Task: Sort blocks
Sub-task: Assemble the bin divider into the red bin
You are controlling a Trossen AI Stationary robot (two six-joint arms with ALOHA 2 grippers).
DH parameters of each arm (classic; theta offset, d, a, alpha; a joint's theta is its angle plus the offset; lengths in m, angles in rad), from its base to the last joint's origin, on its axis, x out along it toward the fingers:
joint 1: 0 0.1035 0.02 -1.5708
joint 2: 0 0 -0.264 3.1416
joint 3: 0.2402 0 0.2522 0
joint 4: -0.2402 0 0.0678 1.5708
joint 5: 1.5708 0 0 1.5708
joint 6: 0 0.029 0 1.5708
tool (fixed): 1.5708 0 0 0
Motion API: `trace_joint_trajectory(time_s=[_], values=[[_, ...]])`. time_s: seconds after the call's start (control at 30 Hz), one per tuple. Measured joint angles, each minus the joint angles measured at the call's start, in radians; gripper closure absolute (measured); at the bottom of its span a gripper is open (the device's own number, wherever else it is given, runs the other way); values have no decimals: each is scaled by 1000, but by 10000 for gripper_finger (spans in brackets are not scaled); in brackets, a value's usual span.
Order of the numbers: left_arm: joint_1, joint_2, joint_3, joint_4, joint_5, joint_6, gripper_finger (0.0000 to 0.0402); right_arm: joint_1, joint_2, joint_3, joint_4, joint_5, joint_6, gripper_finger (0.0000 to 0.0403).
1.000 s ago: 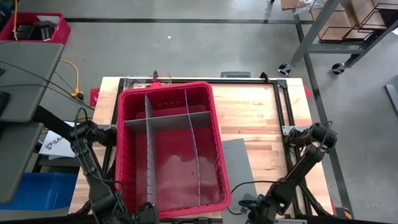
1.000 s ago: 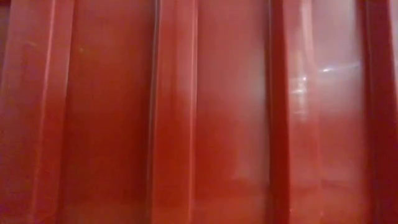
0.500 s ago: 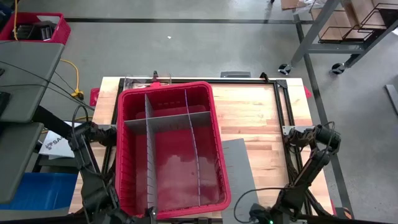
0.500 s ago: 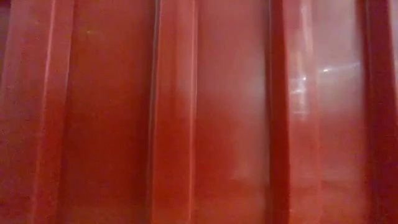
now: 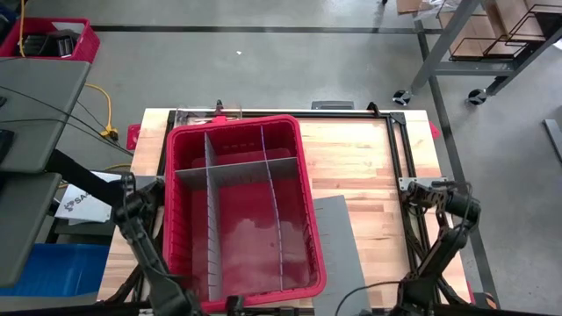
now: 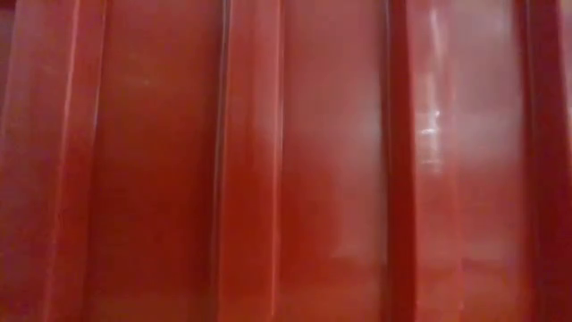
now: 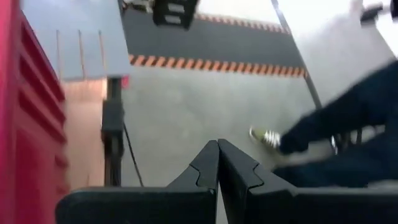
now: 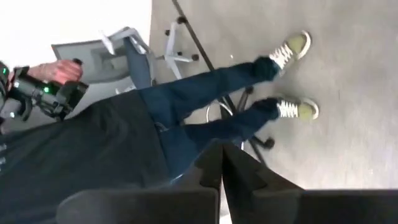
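The blocks show in no view. A large red bin (image 5: 176,219) with grey dividers (image 5: 237,169) stands on the left half of the wooden table. Its wall (image 6: 268,179) fills the low view. My left gripper (image 7: 218,144) is shut and holds nothing. It is at the table's near edge beside the bin's wall (image 7: 25,124) and points out over the floor. My right gripper (image 8: 222,148) is also shut with nothing in it, near the near right corner. It points off the table toward a standing person (image 8: 124,130).
A loose grey slotted sheet (image 5: 338,250) lies flat on the table right of the bin. Bare wood (image 5: 360,158) lies beyond it, bordered by a black frame rail (image 5: 399,158). The person's legs and shoe (image 7: 267,138) are close to the near edge.
Both arms have swung at the table's near edge. In the high view the left arm's upper part has shifted toward the bin, and the right arm's has shifted toward the table's right edge. Both hands have slid farther off the picture's lower border. The bin has stayed put.
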Motion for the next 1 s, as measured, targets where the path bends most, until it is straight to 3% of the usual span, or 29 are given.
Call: trace_joint_trajectory(time_s=[0.2,0.33,0.43,0.53,0.63,0.73,0.87,1.0], values=[[62,44,57,91,-6,-27,401,-9,41,125,-72,-5,-315,345],[88,29,58,129,-15,-80,401,-40,42,237,-266,-69,-538,288],[99,-15,58,129,-23,-140,401,-74,42,328,-456,-148,-632,268],[95,-73,59,128,-40,-151,401,-85,40,419,-702,-67,-646,298],[84,-130,59,58,-102,-141,401,-93,41,471,-942,25,-602,377],[64,-193,59,-83,-197,-149,401,-108,41,480,-1070,113,-492,393],[22,-271,59,-276,-341,-221,401,-124,41,480,-1056,202,-433,400],[-32,-314,59,-478,-359,-357,401,-129,41,480,-1006,193,-458,402]])
